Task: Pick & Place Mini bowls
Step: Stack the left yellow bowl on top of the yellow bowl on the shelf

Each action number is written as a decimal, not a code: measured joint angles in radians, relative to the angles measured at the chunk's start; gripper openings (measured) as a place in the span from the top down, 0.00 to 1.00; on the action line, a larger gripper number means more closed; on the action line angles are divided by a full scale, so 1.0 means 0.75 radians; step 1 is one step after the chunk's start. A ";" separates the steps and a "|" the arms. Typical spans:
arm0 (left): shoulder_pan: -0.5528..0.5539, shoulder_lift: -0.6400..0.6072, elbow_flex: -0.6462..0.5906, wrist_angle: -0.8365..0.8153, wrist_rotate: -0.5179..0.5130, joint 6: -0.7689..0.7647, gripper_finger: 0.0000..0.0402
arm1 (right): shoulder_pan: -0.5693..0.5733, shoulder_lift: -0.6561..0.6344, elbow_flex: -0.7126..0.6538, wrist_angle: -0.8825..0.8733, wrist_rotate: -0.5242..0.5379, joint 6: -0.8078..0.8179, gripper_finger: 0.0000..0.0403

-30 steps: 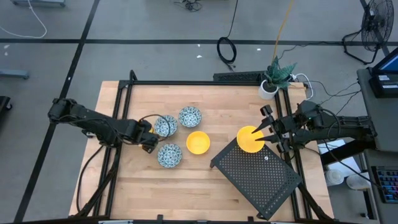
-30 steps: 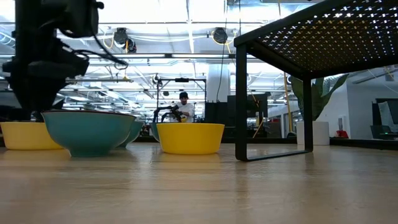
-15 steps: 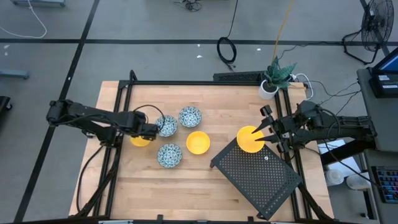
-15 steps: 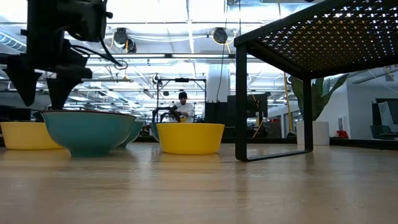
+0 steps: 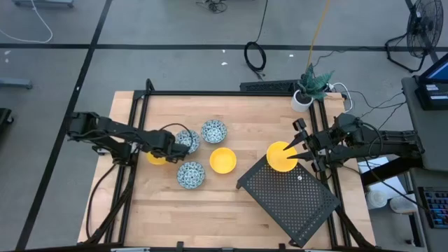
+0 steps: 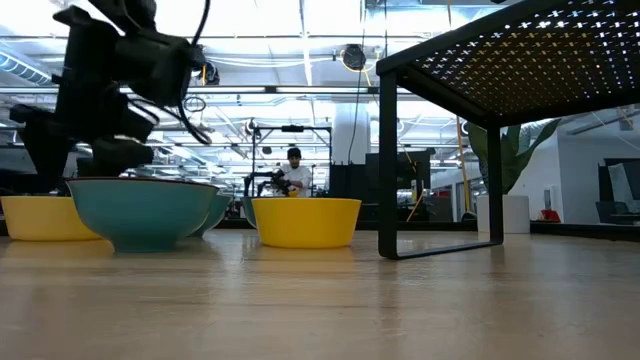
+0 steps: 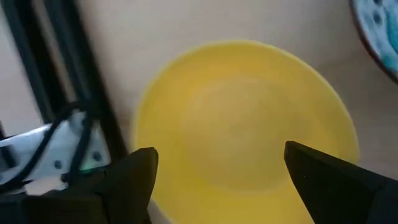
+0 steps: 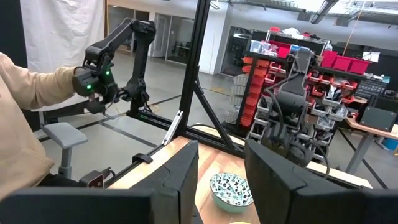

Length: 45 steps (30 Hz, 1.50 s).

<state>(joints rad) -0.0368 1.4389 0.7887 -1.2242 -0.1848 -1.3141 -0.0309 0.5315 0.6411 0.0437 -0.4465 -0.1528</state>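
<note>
**Left arm shifts over the bowl cluster; right arm unchanged**

The light wooden desk (image 5: 231, 199) carries a black perforated metal stand (image 5: 290, 201) on its right half and a cluster of small round bowls on its left half.

Over the last second the left arm has turned and shifted slightly over the left side of the cluster. The left end effector (image 5: 170, 144) now sits above the plain yellow mini bowl (image 5: 155, 157) at the left edge of the cluster. Its fingers (image 7: 134, 177) stand wide apart, straddling that bowl in the left wrist view, with nothing clamped. No bowl in the cluster has moved.

Three blue-and-white patterned mini bowls (image 5: 190, 174) and a second yellow mini bowl (image 5: 222, 159) rest nearby.

The right end effector (image 5: 302, 148) has stayed at the stand's rear corner, part-closed above a third yellow mini bowl (image 5: 281, 156).

Judgement: the left arm is aligning for a grasp; no pick has begun.
</note>
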 joint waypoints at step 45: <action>0.087 -0.022 -0.099 0.026 0.011 -0.066 0.13 | 0.000 0.011 0.000 0.001 0.000 0.003 0.71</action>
<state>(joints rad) 0.0288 1.4223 0.7147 -1.2044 -0.1767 -1.3635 -0.0307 0.5396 0.6411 0.0441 -0.4465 -0.1505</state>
